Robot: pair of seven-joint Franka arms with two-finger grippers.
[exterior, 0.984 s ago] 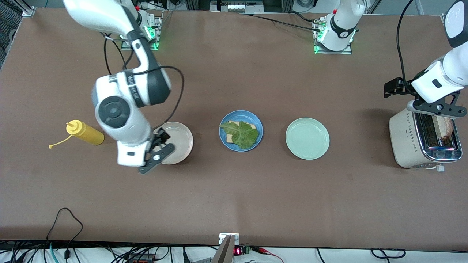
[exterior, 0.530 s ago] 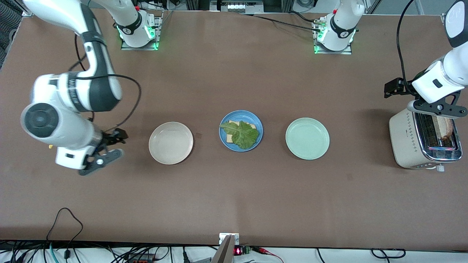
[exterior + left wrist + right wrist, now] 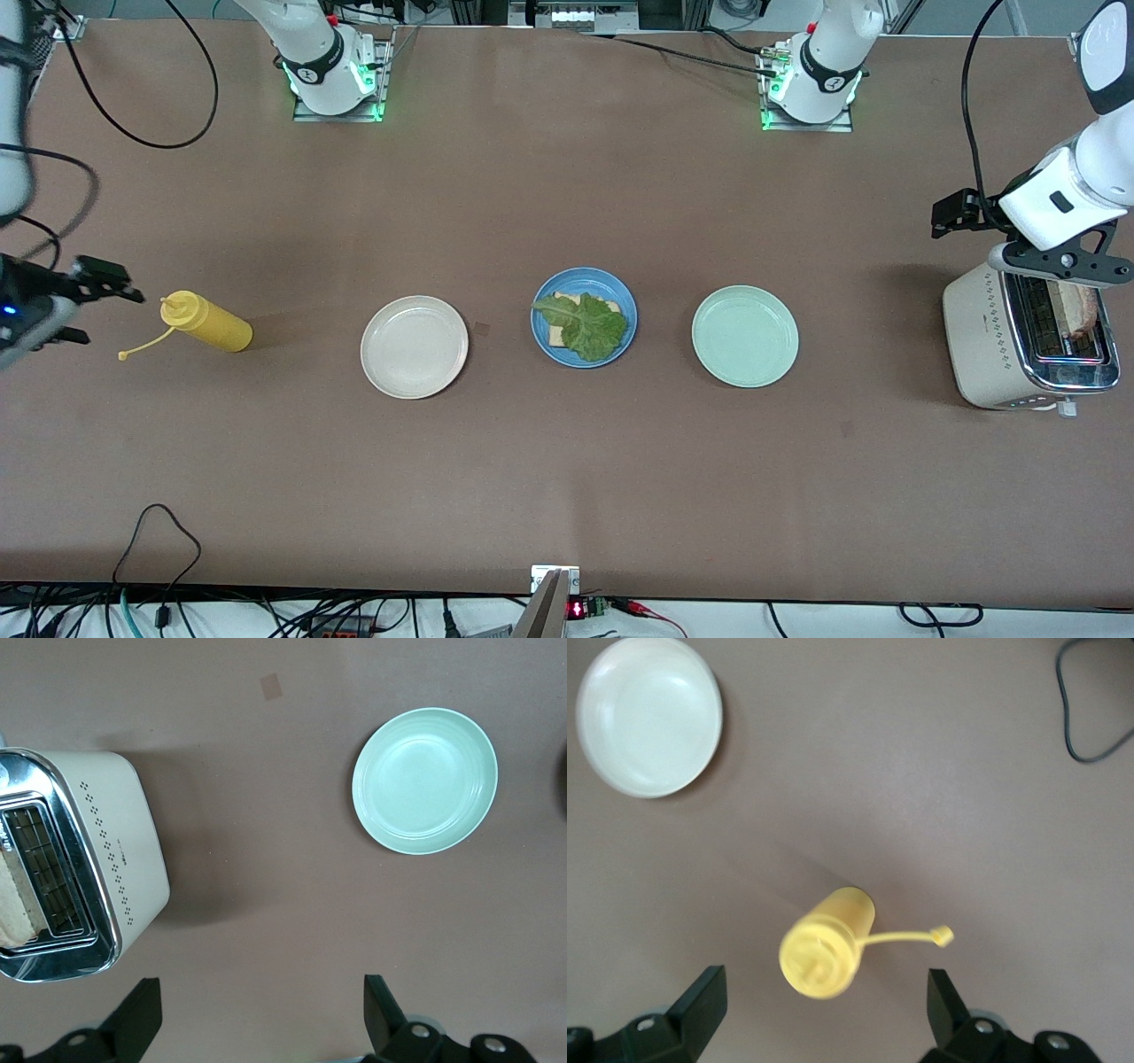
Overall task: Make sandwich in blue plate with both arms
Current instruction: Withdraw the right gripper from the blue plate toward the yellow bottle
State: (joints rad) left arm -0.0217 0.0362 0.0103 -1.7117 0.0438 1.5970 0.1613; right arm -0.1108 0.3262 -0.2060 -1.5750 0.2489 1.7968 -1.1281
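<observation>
The blue plate (image 3: 584,317) sits mid-table holding a bread slice (image 3: 558,333) under a lettuce leaf (image 3: 586,326), with the beige plate (image 3: 414,346) at its nine o'clock and the green plate (image 3: 745,336) at three. The left gripper (image 3: 257,1014) hangs wide open and empty beside the toaster (image 3: 1019,350). The right gripper (image 3: 819,1010), wide open and empty, is over the mustard bottle (image 3: 206,322).

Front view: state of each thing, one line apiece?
blue plate: holds bread slice under lettuce leaf
beige plate: empty
mint-green plate: empty
toaster: bread slice in slot
yellow bottle: upright, cap off
left gripper: open, beside toaster
right gripper: open, over bottle
</observation>
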